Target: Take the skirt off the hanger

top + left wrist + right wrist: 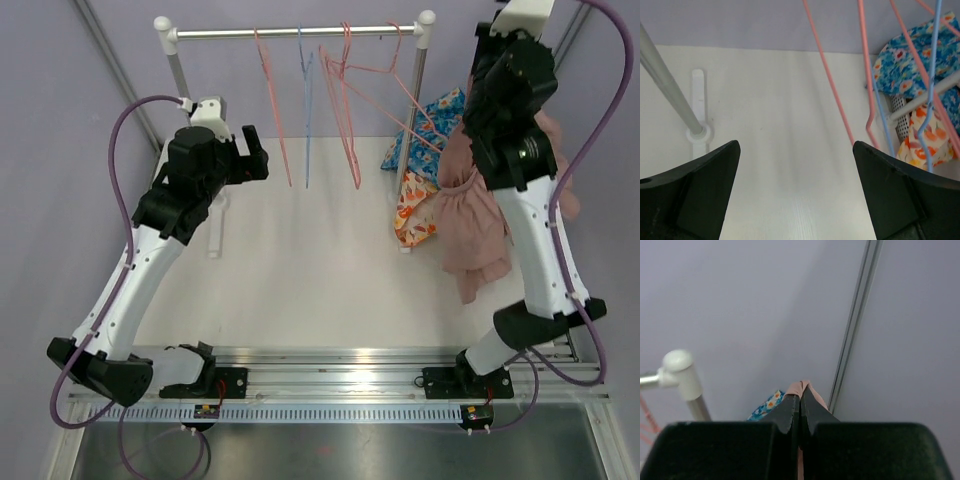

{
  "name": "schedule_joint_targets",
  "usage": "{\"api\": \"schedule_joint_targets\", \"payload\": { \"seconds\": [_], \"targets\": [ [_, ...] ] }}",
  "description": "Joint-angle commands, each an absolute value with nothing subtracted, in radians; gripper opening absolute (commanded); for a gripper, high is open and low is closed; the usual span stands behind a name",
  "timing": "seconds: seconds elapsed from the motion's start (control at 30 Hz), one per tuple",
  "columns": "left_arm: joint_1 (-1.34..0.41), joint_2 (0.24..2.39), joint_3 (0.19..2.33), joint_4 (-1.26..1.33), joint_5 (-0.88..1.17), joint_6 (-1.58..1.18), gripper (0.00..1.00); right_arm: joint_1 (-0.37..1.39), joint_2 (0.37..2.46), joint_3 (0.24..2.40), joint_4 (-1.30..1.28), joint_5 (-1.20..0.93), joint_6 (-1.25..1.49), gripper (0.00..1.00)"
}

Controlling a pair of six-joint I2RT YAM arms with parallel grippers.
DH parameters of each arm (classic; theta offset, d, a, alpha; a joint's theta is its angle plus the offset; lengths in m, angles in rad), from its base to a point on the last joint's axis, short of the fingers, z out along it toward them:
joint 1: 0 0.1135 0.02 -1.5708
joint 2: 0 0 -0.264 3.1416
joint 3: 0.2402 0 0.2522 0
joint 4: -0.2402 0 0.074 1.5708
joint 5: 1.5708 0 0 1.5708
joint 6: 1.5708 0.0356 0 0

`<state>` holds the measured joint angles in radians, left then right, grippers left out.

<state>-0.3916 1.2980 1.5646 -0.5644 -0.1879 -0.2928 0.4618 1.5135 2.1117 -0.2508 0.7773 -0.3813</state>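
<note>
No writing, label, brand, number or sign could be read in any view. The black arm housings (pixel 195 170) showed no legible marking. The small boards (pixel 210 408) on the rail (pixel 330 378) at six o'clock were too small to read. The flowered cloth (pixel 425 140) at two o'clock and the pink skirt (pixel 475 225) at three o'clock carried no lettering.
</note>
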Motion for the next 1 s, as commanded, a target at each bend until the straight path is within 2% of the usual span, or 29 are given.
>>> {"api": "schedule_joint_targets", "payload": {
  "seconds": [0.0,0.03,0.1,0.23,0.37,0.47,0.5,0.53,0.57,0.6,0.63,0.73,0.87,0.97],
  "targets": [
    [-0.391,1.180,1.430,-0.489,-0.153,-0.298,0.99,0.342,1.661,2.352,-0.279,0.618,-0.322,0.00],
    [-0.390,1.158,1.407,-0.489,-0.152,-0.301,0.99,0.324,1.760,2.490,-0.293,0.598,-0.322,0.00],
    [-0.390,1.102,1.343,-0.488,-0.144,-0.317,0.99,0.276,1.842,2.622,-0.275,0.586,-0.308,0.00],
    [-0.393,1.029,1.266,-0.498,-0.092,-0.340,0.99,0.227,1.960,2.671,-0.209,0.535,-0.241,0.00],
    [-0.394,0.985,1.189,-0.485,-0.095,-0.350,0.99,0.224,2.023,2.617,-0.187,0.506,-0.213,0.00],
    [-0.397,0.983,1.151,-0.459,-0.091,-0.360,0.99,0.224,1.982,2.391,-0.151,0.549,-0.149,0.00],
    [-0.397,0.994,1.150,-0.460,-0.084,-0.367,0.99,0.224,1.958,2.221,-0.132,0.580,-0.105,0.01],
    [-0.399,0.999,1.154,-0.463,-0.077,-0.368,0.99,0.225,1.895,2.132,-0.092,0.592,-0.083,0.21],
    [-0.402,1.002,1.154,-0.466,-0.078,-0.368,0.99,0.224,1.857,2.041,-0.068,0.594,-0.065,0.47],
    [-0.408,1.003,1.155,-0.475,-0.081,-0.367,0.99,0.224,1.815,1.855,-0.030,0.601,-0.040,0.78],
    [-0.410,1.000,1.157,-0.479,-0.089,-0.364,0.99,0.224,1.730,1.767,0.010,0.609,-0.028,0.99],
    [-0.414,0.988,1.169,-0.506,-0.104,-0.359,0.99,0.225,1.594,1.521,0.133,0.670,-0.017,0.99],
    [-0.419,0.963,1.181,-0.544,-0.129,-0.353,0.99,0.224,1.464,1.421,0.049,0.733,-0.012,1.00],
    [-0.420,0.939,1.192,-0.581,-0.155,-0.353,0.99,0.225,1.323,1.371,-0.044,0.700,0.035,0.99]
  ]
}}
